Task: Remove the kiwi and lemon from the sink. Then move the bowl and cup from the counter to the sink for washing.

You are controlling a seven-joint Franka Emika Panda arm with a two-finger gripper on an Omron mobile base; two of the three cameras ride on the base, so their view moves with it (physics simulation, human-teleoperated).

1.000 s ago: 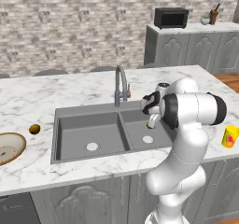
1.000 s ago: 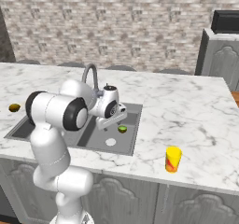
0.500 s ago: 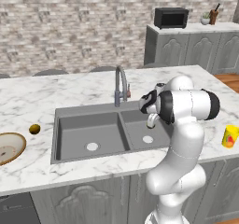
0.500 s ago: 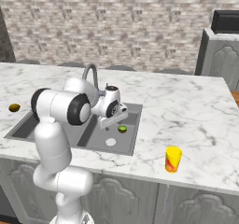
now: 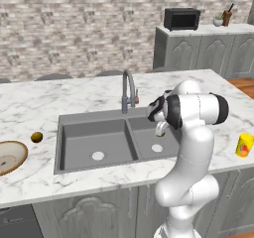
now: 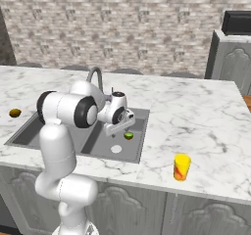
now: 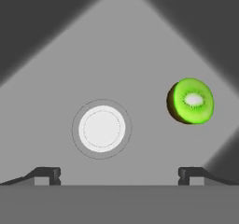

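Both my fingers stand spread wide, gripper [image 7: 119, 174] holding nothing, above the right basin of the sink [image 5: 79, 133]. One halved kiwi [image 7: 190, 101] lies near its drain [image 7: 101, 129].

I count one sink [image 5: 94, 138] at the centre of the left base view, with two basins and two pale drains [image 5: 98, 156]. One faucet [image 5: 128, 90] stands behind it. One halved kiwi [image 7: 190, 101] lies at the right of the hand view. On the desk [image 5: 44, 103]: one bowl [image 5: 7, 156] at the left edge, one small round fruit [image 5: 36, 137] beside it, and one yellow cup [image 5: 244, 145] at the right edge. One microwave [image 5: 181, 19] sits at the upper right.
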